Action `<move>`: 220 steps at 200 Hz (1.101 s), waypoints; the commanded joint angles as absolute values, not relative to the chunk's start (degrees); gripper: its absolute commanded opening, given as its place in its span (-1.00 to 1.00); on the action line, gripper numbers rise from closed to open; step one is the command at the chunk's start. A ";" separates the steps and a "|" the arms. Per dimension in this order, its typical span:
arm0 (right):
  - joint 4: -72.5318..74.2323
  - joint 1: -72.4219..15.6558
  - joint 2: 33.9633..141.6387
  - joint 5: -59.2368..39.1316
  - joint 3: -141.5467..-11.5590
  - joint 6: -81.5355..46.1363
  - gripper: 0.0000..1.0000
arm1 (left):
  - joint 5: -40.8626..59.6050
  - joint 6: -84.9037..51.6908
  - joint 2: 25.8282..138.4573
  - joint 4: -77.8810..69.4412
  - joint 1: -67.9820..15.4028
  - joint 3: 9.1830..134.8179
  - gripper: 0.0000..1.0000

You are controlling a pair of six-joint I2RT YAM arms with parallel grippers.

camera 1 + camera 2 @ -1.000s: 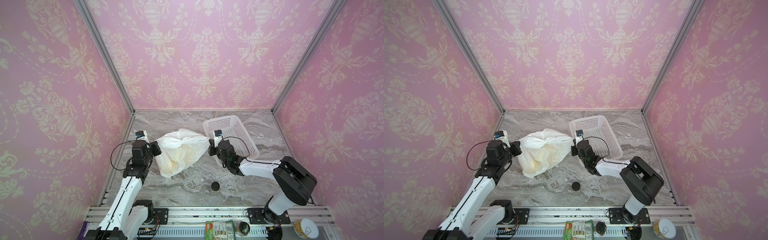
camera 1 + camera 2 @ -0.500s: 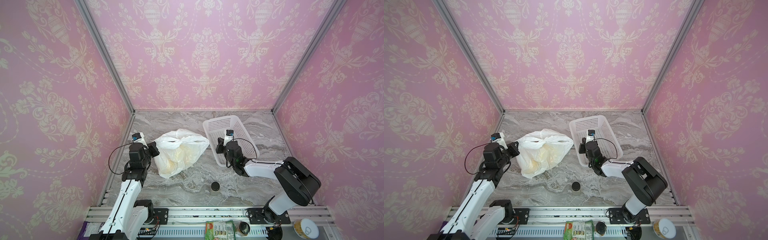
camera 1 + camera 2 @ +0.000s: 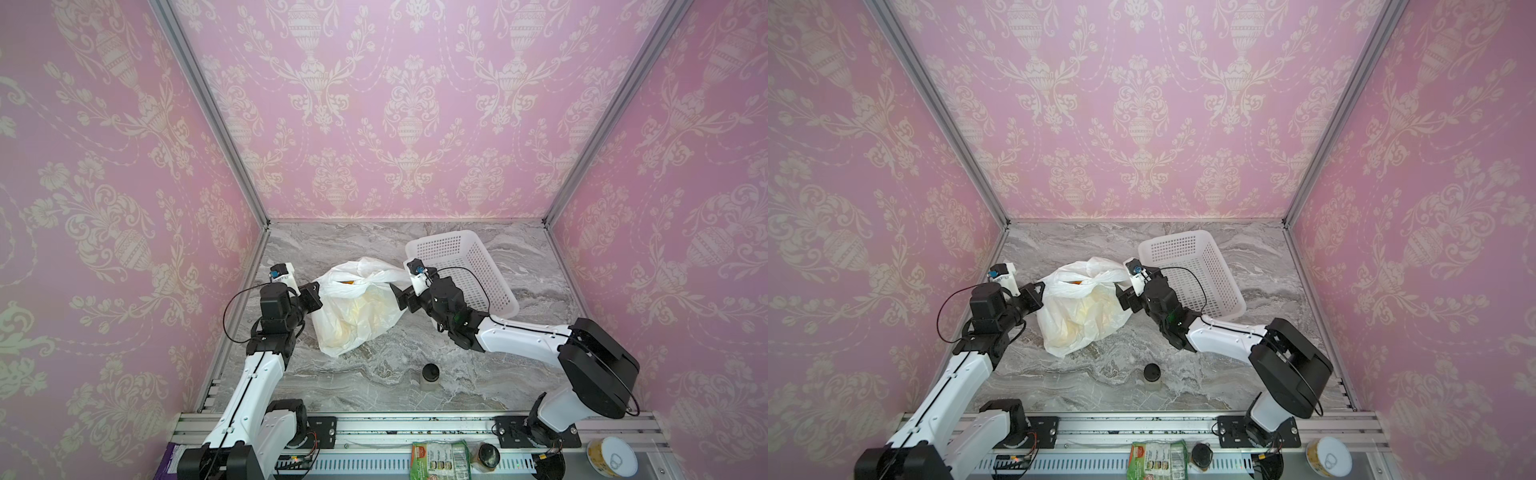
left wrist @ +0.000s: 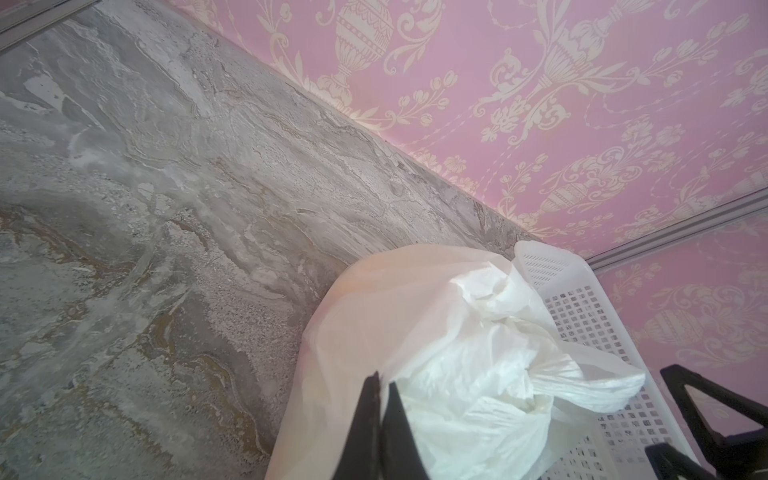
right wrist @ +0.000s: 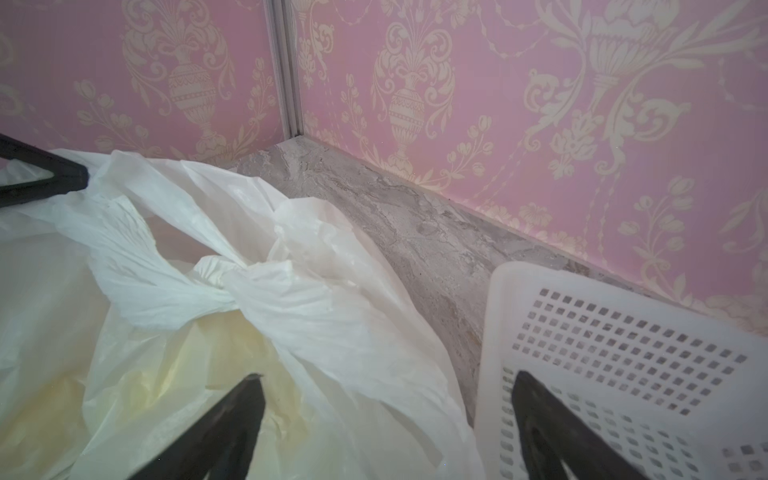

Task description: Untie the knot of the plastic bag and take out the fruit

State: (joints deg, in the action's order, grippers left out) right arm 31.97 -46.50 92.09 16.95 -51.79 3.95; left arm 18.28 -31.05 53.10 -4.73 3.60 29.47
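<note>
The white plastic bag (image 3: pixel 357 316) (image 3: pixel 1079 320) lies left of the table's middle. Its knot (image 5: pixel 224 282) is a bunched twist of the handles at the top. The fruit shows as yellowish shapes through the film and as an orange bit (image 3: pixel 348 282) in the mouth. My left gripper (image 3: pixel 314 291) (image 4: pixel 384 376) is shut on a fold of film at the bag's left edge. Loose film shows between the fingers of my open right gripper (image 3: pixel 399 297) (image 5: pixel 386 376). It hangs at the bag's right side, one finger over the film and one over the basket.
A white perforated basket (image 3: pixel 461 266) (image 5: pixel 623 332) stands just right of the bag, behind my right arm. A small dark-lidded jar (image 3: pixel 430 371) stands nearer the front. A green packet (image 3: pixel 440 461) and a can (image 3: pixel 613 457) lie beyond the front rail.
My right gripper has opened and let go of the bag's right end. It drew back over the basket, then returned to the bag's right side. The left gripper kept its hold.
</note>
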 commanded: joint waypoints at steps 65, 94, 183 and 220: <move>17.97 -46.83 104.41 23.21 -69.75 12.48 -0.14 | 21.45 -31.31 51.95 -4.34 3.87 31.37 -1.00; 17.13 -46.84 102.75 22.71 -69.29 10.58 -1.00 | 21.54 -31.32 50.93 -3.21 3.91 31.98 -1.00; 17.72 -40.04 90.57 27.65 -58.08 -6.04 -1.00 | 19.29 -31.20 49.63 -2.02 3.88 32.21 -1.00; 15.50 -41.95 89.10 21.80 -59.28 -5.32 -1.00 | 18.31 -31.02 44.62 -1.71 3.31 32.27 0.98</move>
State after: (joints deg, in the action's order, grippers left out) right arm 17.63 -40.56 90.37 24.60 -58.96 -2.85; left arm 20.47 -31.03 49.23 -2.52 3.57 30.50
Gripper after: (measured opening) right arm 0.042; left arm 0.473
